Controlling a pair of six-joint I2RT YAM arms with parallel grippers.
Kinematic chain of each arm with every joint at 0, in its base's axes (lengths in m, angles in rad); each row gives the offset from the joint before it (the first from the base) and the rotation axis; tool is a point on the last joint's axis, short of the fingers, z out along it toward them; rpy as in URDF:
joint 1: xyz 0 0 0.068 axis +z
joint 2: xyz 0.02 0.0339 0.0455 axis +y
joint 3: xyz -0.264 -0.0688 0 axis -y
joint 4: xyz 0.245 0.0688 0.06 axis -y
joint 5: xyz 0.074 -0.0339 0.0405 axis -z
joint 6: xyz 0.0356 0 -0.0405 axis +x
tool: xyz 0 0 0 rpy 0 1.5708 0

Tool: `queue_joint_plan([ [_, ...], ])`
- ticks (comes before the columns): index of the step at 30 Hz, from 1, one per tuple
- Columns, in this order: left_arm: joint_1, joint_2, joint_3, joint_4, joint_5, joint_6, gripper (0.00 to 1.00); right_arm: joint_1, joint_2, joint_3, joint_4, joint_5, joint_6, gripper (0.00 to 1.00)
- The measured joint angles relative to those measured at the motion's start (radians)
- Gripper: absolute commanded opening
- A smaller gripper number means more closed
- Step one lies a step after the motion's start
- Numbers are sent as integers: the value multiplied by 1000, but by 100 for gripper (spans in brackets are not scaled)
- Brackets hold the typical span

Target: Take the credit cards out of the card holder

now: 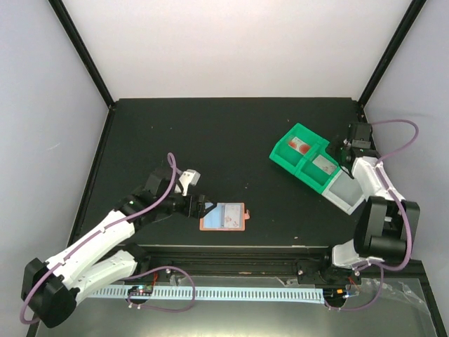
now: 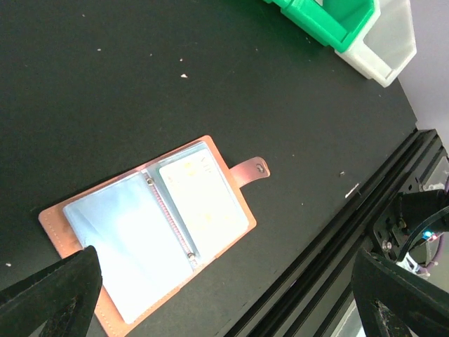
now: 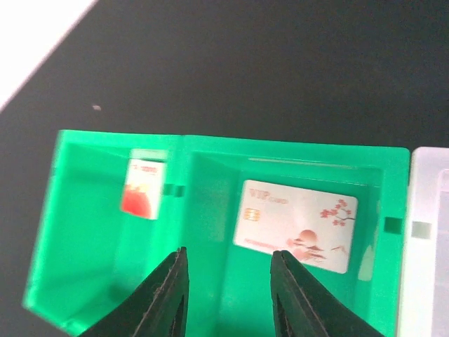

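The card holder lies spread open on the black table, near the front edge, with its snap tab pointing off to one side. Inside it I can see an empty light blue sleeve on one leaf and a pale card on the other. The left gripper sits low at the holder's left edge, its jaws spread wide and holding nothing.

Well apart, over on the right, the right gripper hangs above the green bin, jaws partly apart with nothing between them. A white card lies flat in the compartment next to the white bin. A red-marked card is in the other compartment; it looks propped against the wall, though it is blurred.
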Motion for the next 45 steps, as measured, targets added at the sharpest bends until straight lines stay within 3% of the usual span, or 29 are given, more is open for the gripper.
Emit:
queue_joint_plan([
  [7, 0, 56, 0, 3, 31, -11, 94, 91, -197, -65, 7, -98, -8, 35],
  [15, 0, 105, -4, 69, 84, -56, 86, 252, -303, -108, -46, -174, 0, 35],
  [24, 0, 125, -87, 191, 105, -129, 80, 587, -398, -232, -22, -187, 71, 36],
  [31, 0, 169, -137, 239, 54, -163, 77, 842, -361, -320, 96, -170, 178, 36],
  [39, 7, 306, -173, 276, 21, -186, 73, 1050, -204, -326, 218, -130, 266, 36],
  [45, 11, 366, -175, 295, 4, -187, 57, 1115, -87, -323, 261, -98, 295, 36],
])
